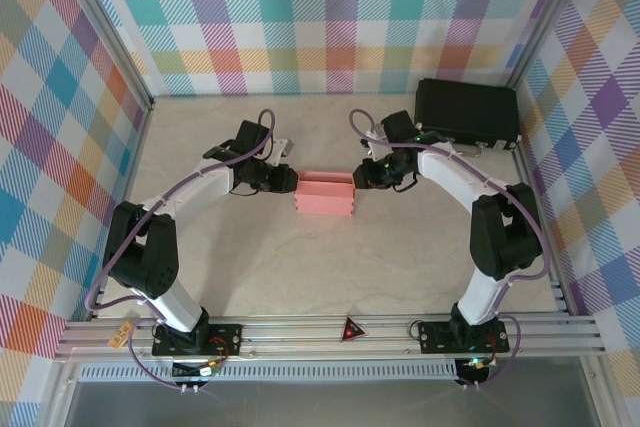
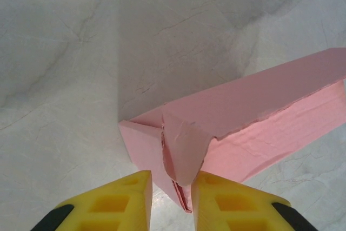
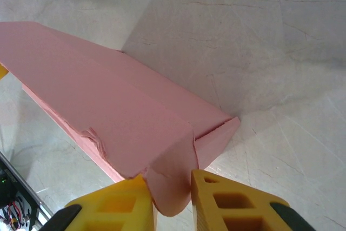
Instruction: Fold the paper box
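Note:
The paper box (image 1: 325, 194) is a salmon-pink, shallow, oblong box lying mid-table between both arms. My left gripper (image 1: 290, 182) is at its left end. In the left wrist view the box (image 2: 259, 101) runs away to the right, and its rounded end flap hangs between my yellow fingers (image 2: 172, 187); the flap touches the right finger, with a gap to the left one, so the gripper is open. My right gripper (image 1: 362, 177) is at the right end. In the right wrist view the box (image 3: 97, 96) has its curled end flap pinched between the gripper (image 3: 173, 187) fingers, touching both.
A black case (image 1: 467, 112) stands at the back right, close behind the right arm. Checked cloth walls and metal rails enclose the marbled table (image 1: 300, 277). Bare tabletop lies in front of the box.

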### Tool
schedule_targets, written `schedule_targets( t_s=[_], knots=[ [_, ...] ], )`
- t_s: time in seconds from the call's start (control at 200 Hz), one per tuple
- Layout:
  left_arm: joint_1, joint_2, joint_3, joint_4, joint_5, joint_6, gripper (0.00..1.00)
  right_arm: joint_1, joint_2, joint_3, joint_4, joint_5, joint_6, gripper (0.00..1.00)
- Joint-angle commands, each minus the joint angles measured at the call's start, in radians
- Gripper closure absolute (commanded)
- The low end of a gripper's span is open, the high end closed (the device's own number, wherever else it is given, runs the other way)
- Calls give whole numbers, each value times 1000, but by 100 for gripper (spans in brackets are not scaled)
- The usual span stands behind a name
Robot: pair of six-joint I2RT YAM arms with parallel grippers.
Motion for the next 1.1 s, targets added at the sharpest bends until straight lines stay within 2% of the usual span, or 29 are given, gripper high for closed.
schedule_targets(
  t_s=[0.0,0.81,1.095],
  knots=[
    [-6,-43,-7,-21,-15,9,73,4,-32,18,-32,9,-26,76],
    [-6,-85,-42,45,-36,7,68,7,-30,23,-46,7,-36,76],
    [-6,-148,-71,78,-72,8,67,10,-30,20,-46,7,-41,79]
  ],
)
